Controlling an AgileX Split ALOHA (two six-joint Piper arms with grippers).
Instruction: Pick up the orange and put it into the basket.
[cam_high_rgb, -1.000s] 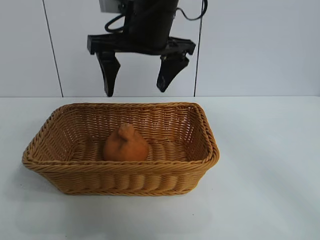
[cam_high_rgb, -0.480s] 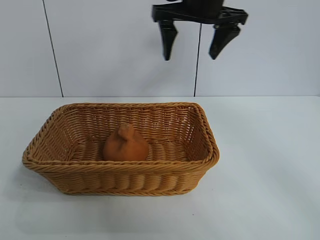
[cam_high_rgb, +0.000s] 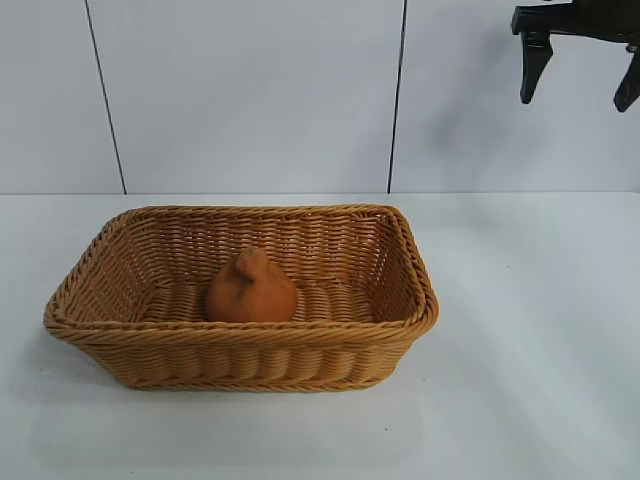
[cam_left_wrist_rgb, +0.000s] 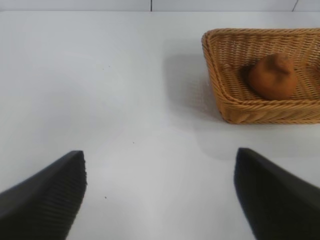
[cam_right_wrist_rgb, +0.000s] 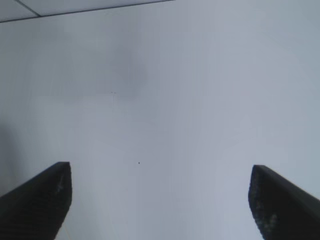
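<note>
The orange (cam_high_rgb: 252, 288) lies inside the wicker basket (cam_high_rgb: 425, 300), near its middle, knob end up. My right gripper (cam_high_rgb: 575, 103) is open and empty, high up at the far right, well clear of the basket. Its wrist view shows its open gripper (cam_right_wrist_rgb: 160, 167) over bare white table only. My left gripper (cam_left_wrist_rgb: 159, 155) is open and empty over bare table; it does not show in the exterior view. Its wrist view shows the basket (cam_left_wrist_rgb: 210, 55) some way off with the orange (cam_left_wrist_rgb: 272, 77) in it.
The basket stands on a white table (cam_high_rgb: 530, 350) in front of a white panelled wall (cam_high_rgb: 250, 90). Nothing else lies on the table.
My right gripper has risen from just above the basket and swung to the far right, staying open. The orange and basket have not moved.
</note>
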